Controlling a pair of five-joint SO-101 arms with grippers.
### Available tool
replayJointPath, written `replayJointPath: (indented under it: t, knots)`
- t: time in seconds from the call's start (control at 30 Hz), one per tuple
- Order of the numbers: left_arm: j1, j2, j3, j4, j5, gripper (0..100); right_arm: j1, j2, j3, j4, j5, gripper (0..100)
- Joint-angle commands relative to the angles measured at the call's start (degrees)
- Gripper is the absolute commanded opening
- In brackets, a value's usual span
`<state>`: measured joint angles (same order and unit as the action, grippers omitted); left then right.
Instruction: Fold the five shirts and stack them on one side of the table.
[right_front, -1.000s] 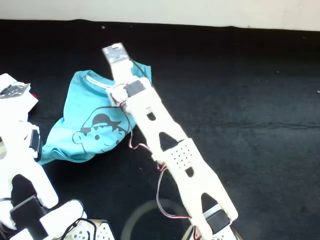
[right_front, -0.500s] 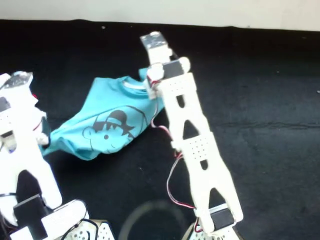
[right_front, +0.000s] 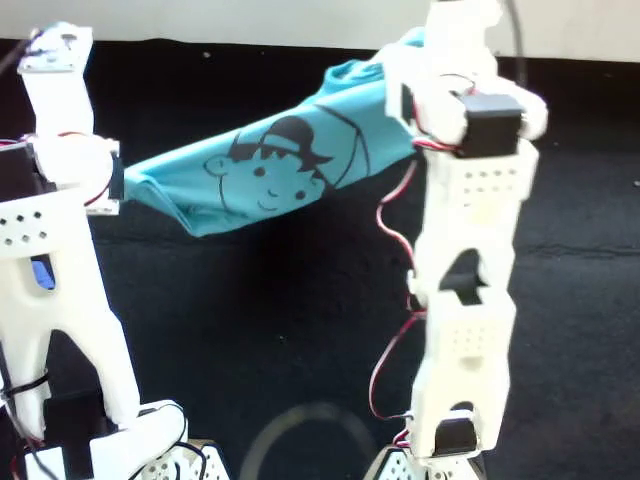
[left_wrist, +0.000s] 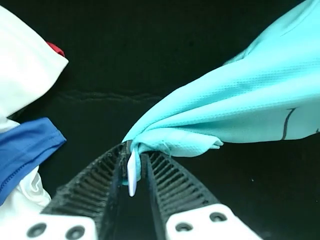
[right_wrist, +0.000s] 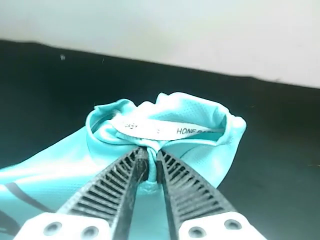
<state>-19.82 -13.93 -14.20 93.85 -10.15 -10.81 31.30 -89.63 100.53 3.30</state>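
Turquoise short-sleeved shirt with a black cartoon face print (right_front: 270, 170) strung up in the air across the upper middle of the high view, well clear of the black worktop (right_front: 560, 200) underneath. Pulled out long between the two arms, higher at the upper right of the frame and dipping toward the left.

Left end effector (left_wrist: 134, 162): clamped tight on a bunched-up corner of the turquoise fabric. Ribbed black fingers (left_wrist: 100, 175) nearly touching, with just cloth and a small white sliver pinched between (can't tell what that sliver is). Sitting near the left edge of the high view, in the upper part.

Right end effector (right_wrist: 149, 155): also closed right down, gripping the shirt at the collar, just below the white neck label strip (right_wrist: 165, 129). Up near the top of the high view, right of centre, close to the pale wall (right_front: 250, 20) running along the top.

Also spotted from the left wrist camera: more cloth lying on the worktop. White fabric (left_wrist: 25, 75), a royal-blue piece (left_wrist: 25, 145) right against it, and a tiny red bit (left_wrist: 56, 48) peeking out at the white one's edge. Can't tell whether any of it is folded.

Red and white wires (right_front: 395, 300) dangling beside the right arm, centre-right of the high view.
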Motion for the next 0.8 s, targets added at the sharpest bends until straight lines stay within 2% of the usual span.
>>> replayJointPath:
  t: [0.0, 0.2, 0.27, 0.4, 0.53, 0.67, 0.77]
  knots:
    - [2.07, -1.98, -3.3, 0.53, 0.35, 1, 1.71, -13.58, 13.14, 0.75, 0.44, 0.6]
    - [5.58, -1.98, -3.12, 0.53, 0.35, 1, 1.63, -37.23, 52.7, 0.22, 0.26, 0.6]
    - [6.64, -1.98, -0.84, 0.35, 0.35, 1, 1.89, -44.09, 68.44, -2.95, -0.97, 0.6]
    - [8.66, -1.89, 10.42, -0.35, 0.0, 1, 3.38, -57.54, 100.79, -19.74, -1.76, 0.6]
    - [9.19, -1.98, 24.84, -7.56, -0.09, 1, 3.47, -69.49, 128.22, -36.53, -1.67, 0.6]
    - [9.1, -1.98, 36.97, -12.92, -0.09, 1, 3.47, -78.02, 146.24, -44.26, -0.88, 0.6]
    - [9.1, -1.98, 42.33, -14.95, -0.09, 1, 3.38, -81.1, 153.45, -44.44, 6.42, 1.4]
